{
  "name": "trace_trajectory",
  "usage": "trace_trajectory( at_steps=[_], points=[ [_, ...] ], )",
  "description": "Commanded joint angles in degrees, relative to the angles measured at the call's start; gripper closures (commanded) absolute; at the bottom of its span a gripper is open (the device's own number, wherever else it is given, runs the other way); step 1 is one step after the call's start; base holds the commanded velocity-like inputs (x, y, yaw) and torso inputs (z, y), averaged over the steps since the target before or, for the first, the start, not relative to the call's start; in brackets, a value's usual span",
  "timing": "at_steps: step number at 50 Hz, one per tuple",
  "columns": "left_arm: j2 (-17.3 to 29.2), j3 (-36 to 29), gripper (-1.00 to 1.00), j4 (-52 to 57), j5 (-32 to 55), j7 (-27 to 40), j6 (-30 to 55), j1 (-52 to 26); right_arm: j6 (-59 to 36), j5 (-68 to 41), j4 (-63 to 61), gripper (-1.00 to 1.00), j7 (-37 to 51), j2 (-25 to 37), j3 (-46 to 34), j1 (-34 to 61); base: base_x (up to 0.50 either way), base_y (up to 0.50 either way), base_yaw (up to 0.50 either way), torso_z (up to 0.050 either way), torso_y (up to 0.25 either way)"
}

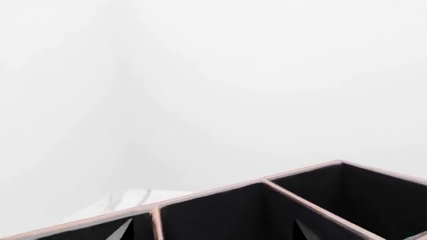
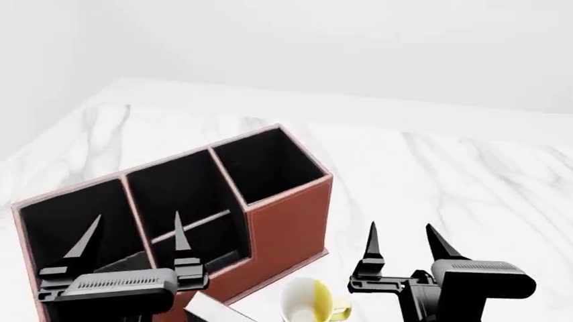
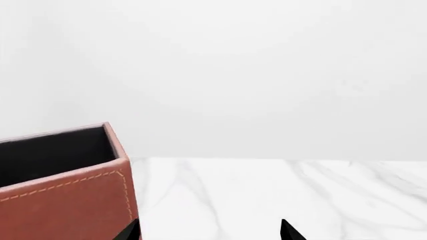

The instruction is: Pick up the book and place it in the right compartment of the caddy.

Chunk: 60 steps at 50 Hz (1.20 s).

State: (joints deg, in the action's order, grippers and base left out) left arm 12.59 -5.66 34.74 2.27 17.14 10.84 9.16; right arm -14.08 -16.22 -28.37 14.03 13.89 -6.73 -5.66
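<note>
The reddish-brown caddy with black interior stands on the marble table, left of centre in the head view. Its right compartment, tall and square, is the far right end. My left gripper is open and empty, hovering over the caddy's near left side; the left wrist view shows the caddy's sections beneath it. My right gripper is open and empty, to the right of the caddy; its wrist view shows the caddy's corner. Only a pale corner of the book shows, below the left gripper.
A white-and-yellow mug lies next to the caddy's near wall, between the two grippers. The white marble table stretches to the right and behind the caddy. Its far edge runs across the back, against a plain white wall.
</note>
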Motion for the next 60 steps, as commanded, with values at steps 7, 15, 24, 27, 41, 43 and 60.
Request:
trace_trajectory(
  at_steps=[7, 15, 24, 27, 41, 43, 60],
  points=[
    [0.4, -1.3, -1.00, -0.5, -0.5, 0.6, -0.5, 0.1, 0.7, -0.3, 0.1, -1.00, 0.3, 0.7, -1.1, -0.4, 0.00, 0.00, 0.00, 0.000, 0.000],
    [0.6, -1.6, -1.00, -0.7, -0.5, 0.8, -0.5, 0.1, 0.7, -0.1, 0.3, -1.00, 0.9, 1.0, -1.5, -0.2, 0.00, 0.00, 0.00, 0.000, 0.000],
    [0.8, -1.8, -1.00, -0.6, -0.3, 1.1, -0.4, 0.0, 0.5, 0.3, 0.4, -1.00, 1.3, 1.3, -1.9, 0.0, 0.00, 0.00, 0.44, 0.000, 0.000],
    [0.9, -1.8, -1.00, -0.7, -0.2, 1.2, -0.4, -0.1, 0.4, 0.4, 0.3, -1.00, 1.5, 1.4, -2.0, 0.1, 0.00, 0.00, 0.50, 0.000, 0.000],
    [1.5, -2.1, -1.00, -0.6, 0.4, 1.7, -0.4, -0.2, 0.3, 0.5, 0.4, -1.00, 2.3, 1.5, -2.2, 0.3, -0.01, 0.03, 0.46, 0.000, 0.000],
    [1.6, -2.2, -1.00, -0.8, 0.4, 1.8, -0.4, -0.3, 0.7, -1.4, 0.5, -1.00, 1.6, 1.3, -1.8, 0.1, -0.09, 0.27, 0.00, 0.000, 0.000],
    [2.2, -2.7, -1.00, -0.9, 0.9, 2.6, -0.5, -0.4, 1.6, -2.2, 0.6, -1.00, 1.4, 1.6, -2.0, -0.1, -0.31, -0.18, 0.00, 0.000, 0.000]
  ],
)
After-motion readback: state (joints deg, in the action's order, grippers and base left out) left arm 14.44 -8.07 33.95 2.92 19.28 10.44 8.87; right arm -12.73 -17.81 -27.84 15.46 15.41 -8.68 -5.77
